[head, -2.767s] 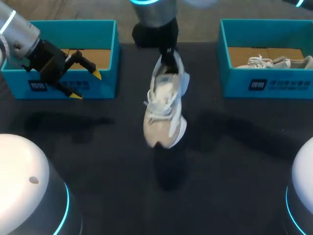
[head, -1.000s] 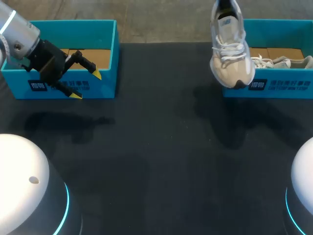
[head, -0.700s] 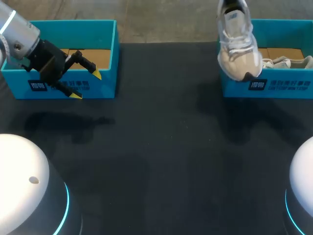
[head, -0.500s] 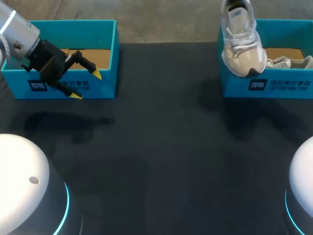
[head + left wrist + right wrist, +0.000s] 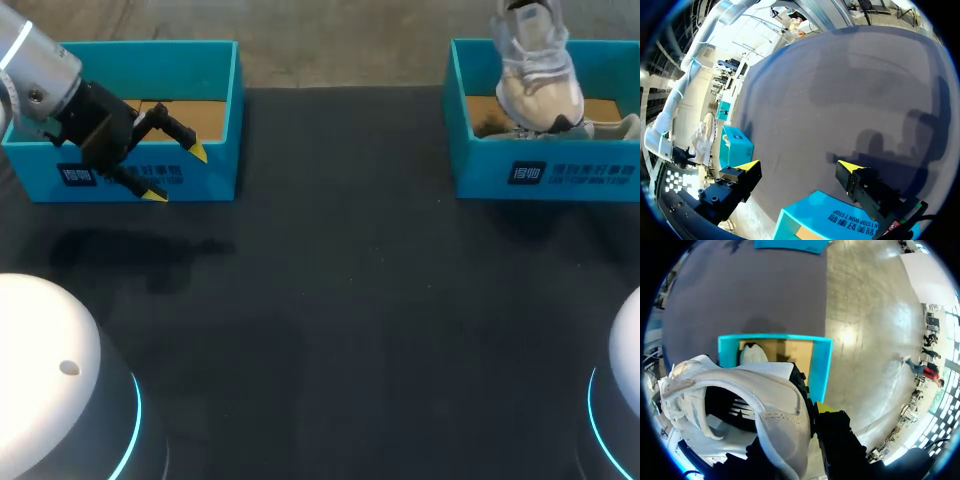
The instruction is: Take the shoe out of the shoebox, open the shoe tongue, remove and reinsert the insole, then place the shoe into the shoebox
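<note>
The shoe (image 5: 538, 75) hangs toe-down over the right box (image 5: 545, 175), at the bench's (image 5: 330, 300) far right corner, its toe inside the box's walls. In the right wrist view the right tool (image 5: 810, 412) grips the shoe (image 5: 755, 400) at the heel collar. One yellow-tipped finger (image 5: 821, 407) shows outside the heel; the other is hidden behind the shoe. Under it lies the right box (image 5: 821, 365), with a second shoe (image 5: 751, 354) already on its brown floor. That second shoe (image 5: 600, 128) lies along the box's near wall, partly beneath the hanging toe.

The left tool (image 5: 177, 173) hovers open and empty in front of the left box (image 5: 215, 110), well apart from the shoe. In its own view the left tool (image 5: 799, 166) has its fingers spread wide over the left box (image 5: 820, 215) and bare bench (image 5: 850, 90).
</note>
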Controlling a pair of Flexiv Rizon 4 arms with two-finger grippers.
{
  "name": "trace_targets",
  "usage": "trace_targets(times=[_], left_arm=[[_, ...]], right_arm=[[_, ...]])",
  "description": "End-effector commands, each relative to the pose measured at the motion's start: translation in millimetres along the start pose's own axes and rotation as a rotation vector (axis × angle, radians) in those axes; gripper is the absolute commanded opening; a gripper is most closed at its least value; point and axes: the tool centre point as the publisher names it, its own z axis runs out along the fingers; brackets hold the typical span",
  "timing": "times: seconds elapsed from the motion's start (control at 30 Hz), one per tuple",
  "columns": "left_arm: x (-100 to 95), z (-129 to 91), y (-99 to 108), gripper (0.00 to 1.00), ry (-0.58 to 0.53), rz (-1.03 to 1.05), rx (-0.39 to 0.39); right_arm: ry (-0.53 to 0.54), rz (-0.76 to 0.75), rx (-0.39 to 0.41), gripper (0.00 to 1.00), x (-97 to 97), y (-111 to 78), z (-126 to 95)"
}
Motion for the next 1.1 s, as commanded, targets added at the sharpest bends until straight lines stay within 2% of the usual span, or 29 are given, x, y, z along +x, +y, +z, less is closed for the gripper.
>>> trace_targets(times=[0.03, 0.07, 1.03, 1.1], left_arm=[[-0.3, 0.0, -0.4, 1.0, 0.003, 0.0, -0.002], [-0.3, 0.0, -0.4, 1.0, 0.003, 0.0, -0.002], [-0.3, 0.0, -0.4, 1.0, 0.003, 0.0, -0.002], [-0.3, 0.0, -0.4, 1.0, 0.003, 0.0, -0.002]], right_arm=[[0.024, -0.008, -0.023, 0.0, -16.0, -22.6, 13.8], [0.059, 0.0, 0.004, 0.0, -20.3, -28.7, 15.9], [0.059, 0.0, 0.004, 0.0, -20.3, -28.7, 15.9], [0.053, 0.009, -0.002, 0.0, -27.5, -33.2, 20.8]])
